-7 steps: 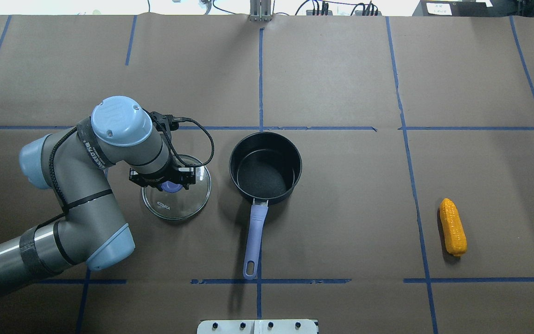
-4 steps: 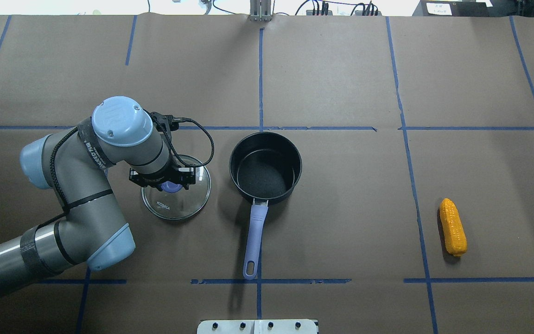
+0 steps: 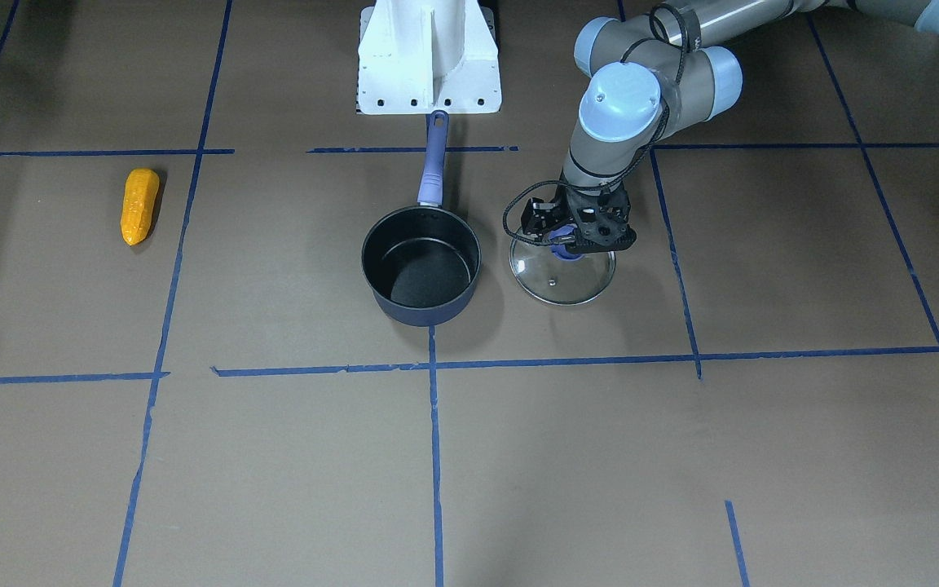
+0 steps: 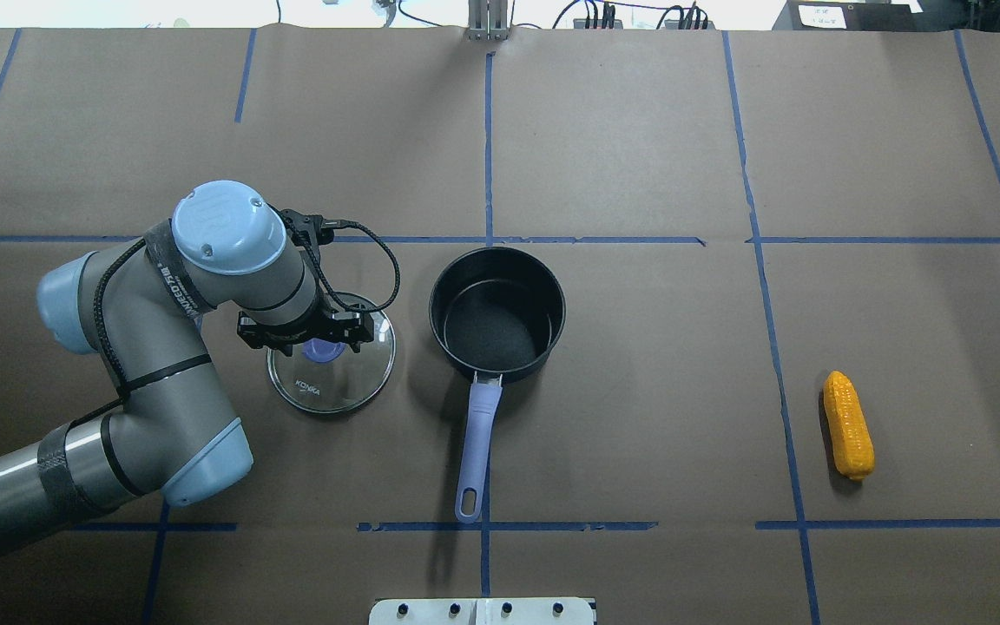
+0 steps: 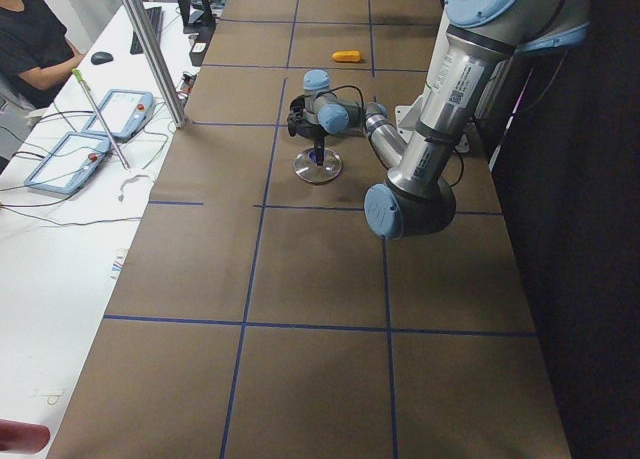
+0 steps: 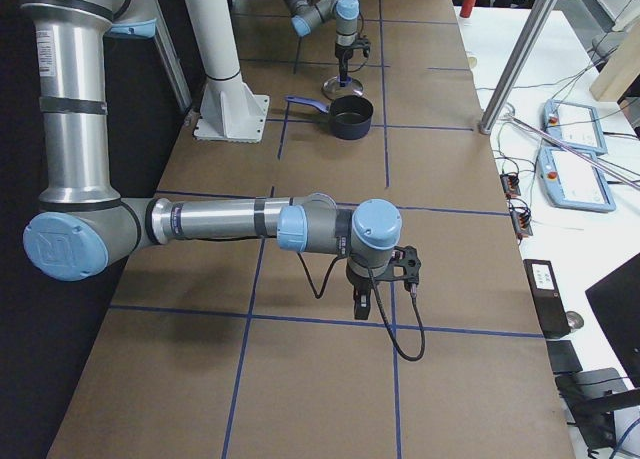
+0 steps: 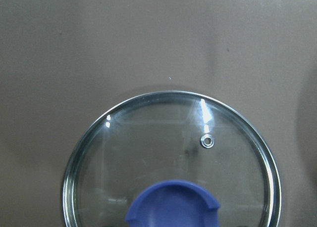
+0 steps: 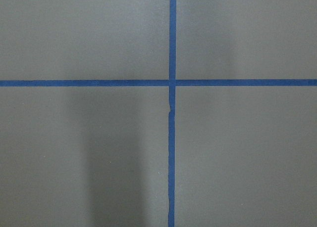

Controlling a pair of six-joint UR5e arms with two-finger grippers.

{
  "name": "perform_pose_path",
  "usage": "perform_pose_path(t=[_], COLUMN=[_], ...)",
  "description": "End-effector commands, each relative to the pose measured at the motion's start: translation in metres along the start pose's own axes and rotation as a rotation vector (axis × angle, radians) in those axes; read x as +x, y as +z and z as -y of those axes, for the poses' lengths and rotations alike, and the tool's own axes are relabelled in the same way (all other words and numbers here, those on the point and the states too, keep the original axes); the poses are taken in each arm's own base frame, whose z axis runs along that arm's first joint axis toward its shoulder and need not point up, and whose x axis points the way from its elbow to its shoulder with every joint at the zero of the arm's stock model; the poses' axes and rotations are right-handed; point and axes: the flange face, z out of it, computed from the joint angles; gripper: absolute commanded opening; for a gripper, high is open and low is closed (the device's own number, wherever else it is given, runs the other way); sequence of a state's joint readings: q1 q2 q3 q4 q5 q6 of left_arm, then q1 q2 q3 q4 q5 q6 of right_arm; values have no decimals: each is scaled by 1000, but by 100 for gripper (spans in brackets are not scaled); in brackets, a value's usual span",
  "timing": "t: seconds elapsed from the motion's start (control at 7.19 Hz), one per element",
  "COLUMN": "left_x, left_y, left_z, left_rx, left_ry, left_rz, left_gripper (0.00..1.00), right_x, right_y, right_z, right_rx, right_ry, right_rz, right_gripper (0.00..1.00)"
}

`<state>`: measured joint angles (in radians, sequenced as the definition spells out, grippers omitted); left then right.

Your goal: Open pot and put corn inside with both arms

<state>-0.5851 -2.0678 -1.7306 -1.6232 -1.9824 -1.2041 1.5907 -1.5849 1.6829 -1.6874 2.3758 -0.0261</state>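
Left gripper [image 4: 316, 338] hangs directly over the round clear glass lid [image 4: 332, 384], jaws released: they stand spread to either side of the lid's purple-blue knob [image 4: 319, 351] without pinching it. Lid lies flat on the brown-paper-covered bench [image 4: 639, 156], knob up. Left wrist view looks down on its steel rim, a small vent hole and the knob at the bottom edge of the picture. Small dark navy saucepan with black inside [image 4: 496, 334] stands uncovered near the middle of the bench, just beside the lid on the robot's right of it, the two not touching. Its long purple-blue handle [image 4: 476, 443] points toward the robot-side edge, ending short of the white base plate [image 4: 483, 610]. Yellow-orange bumpy toy corn cob [image 4: 847, 425] lies on the bench toward its right end, well apart from the saucepan, tapered tip toward the operators' edge. Right gripper [image 6: 362, 301] shows only in the side view from the right end, pointing down over the bench above blue tape lines [image 8: 171, 82]; clenched or released, cannot tell. Right arm [image 6: 215, 221] reaches low and level over the bench. Left arm [image 4: 161, 347] comes in from the robot-side left corner.
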Motion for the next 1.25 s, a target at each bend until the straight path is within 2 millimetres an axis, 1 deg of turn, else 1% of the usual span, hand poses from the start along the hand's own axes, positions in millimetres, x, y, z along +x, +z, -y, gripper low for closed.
perform_pose_path(t=[0.0,0.14,0.28,0.42,0.56,0.7,0.83,0.97,1.11], left_x=[0,-5,-12,-15,-24,-33,-44,-52,-64], left_y=[-18,-41,-75,-98,-116,-132,-142,-151,-163], left_z=[3,8,11,13,19,25,35,42,53], left_rx=[1,-6,-26,-21,-23,-13,6,21,44], left_ry=[-18,-52,-79,-86,-27,19,5,32,55], left_rz=[12,39,13,-4,15,29,29,27,27], left_gripper=[100,100,100,100,100,100,100,100,100], right_x=[-4,-7,-14,-39,-74,-98,-133,-168,-210], right_y=[-4,-6,-10,-9,-4,2,6,29,56], right_z=[0,-1,-3,-2,-1,-1,0,-2,-9], right_rx=[8,12,20,17,5,-8,12,76,142], right_ry=[-8,-12,-19,36,63,66,81,120,157], right_rz=[0,8,18,17,15,16,21,29,42], right_gripper=[100,100,100,100,100,100,100,100,100])
